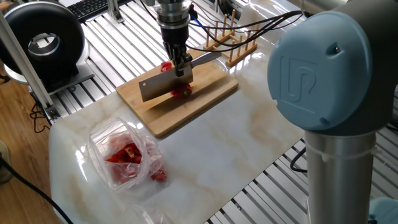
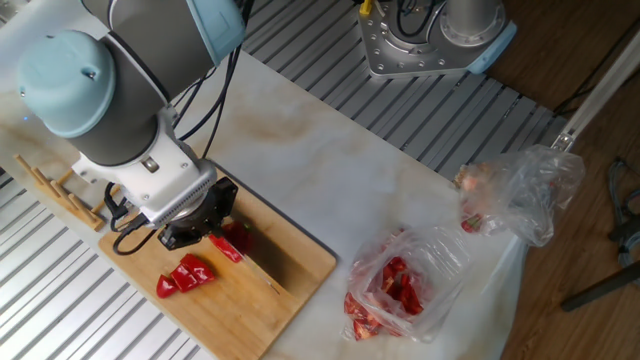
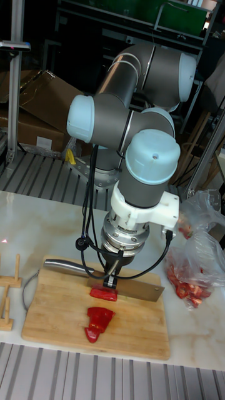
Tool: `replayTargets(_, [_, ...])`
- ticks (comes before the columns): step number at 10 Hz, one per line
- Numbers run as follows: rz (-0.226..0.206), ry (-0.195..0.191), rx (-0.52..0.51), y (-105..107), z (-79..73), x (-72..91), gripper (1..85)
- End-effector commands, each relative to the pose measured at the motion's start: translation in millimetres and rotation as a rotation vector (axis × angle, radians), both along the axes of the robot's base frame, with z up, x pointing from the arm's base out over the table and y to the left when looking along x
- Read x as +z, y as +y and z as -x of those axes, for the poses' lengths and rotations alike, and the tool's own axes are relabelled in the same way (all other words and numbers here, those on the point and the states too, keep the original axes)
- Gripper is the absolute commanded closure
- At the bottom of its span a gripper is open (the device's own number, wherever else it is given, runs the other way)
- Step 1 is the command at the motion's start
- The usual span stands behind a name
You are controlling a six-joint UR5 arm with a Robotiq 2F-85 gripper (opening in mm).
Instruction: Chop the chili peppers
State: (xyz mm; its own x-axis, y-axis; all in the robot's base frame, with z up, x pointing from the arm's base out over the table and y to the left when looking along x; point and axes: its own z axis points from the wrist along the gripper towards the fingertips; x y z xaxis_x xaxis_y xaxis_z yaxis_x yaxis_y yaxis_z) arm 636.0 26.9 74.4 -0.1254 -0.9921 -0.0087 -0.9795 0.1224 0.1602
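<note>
The hand [image 1: 182, 65] sits in the upper middle of the frame, pinching the cleaver [image 1: 163, 83] by the spine, blade edge down over the cutting board [image 1: 199, 102]. Right under the blade lies a red chili piece [image 1: 181, 91], touching the steel, and another red bit [image 1: 165, 65] peeks out behind the hand. In the other fixed view the hand [image 2: 196, 220] hides most of the knife at centre left; one chili piece [image 2: 233, 239] shows just beside it and a second, cut chunk [image 2: 186, 276] lies apart on the board [image 2: 290, 285], lower left. The tall fixed view gives the clearest look: hand [image 3: 112, 276] clamped on the cleaver [image 3: 140, 291], handle pointing to the left of the frame, one chili slice [image 3: 103, 294] against the blade and a bigger piece [image 3: 98, 322] just below it on the board [image 3: 56, 312]. A plastic bag [image 1: 123, 152] of red pieces rests on the marble counter [image 1: 249, 134], lower left, close beside the board
</note>
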Motion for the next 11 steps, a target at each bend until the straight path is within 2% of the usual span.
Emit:
replayTargets(1, [-0.003,0.0,0.014,-2,-1.4,1.2,84.3])
replayTargets(5, [-0.004,0.001,0.028,-4,-0.3,-4.9,84.3])
replayTargets(9, [0.007,0.005,0.058,-14,-3.1,-0.9,84.3])
replayTargets(11, [0.006,-0.01,0.046,-10,-3.4,-9.2,84.3])
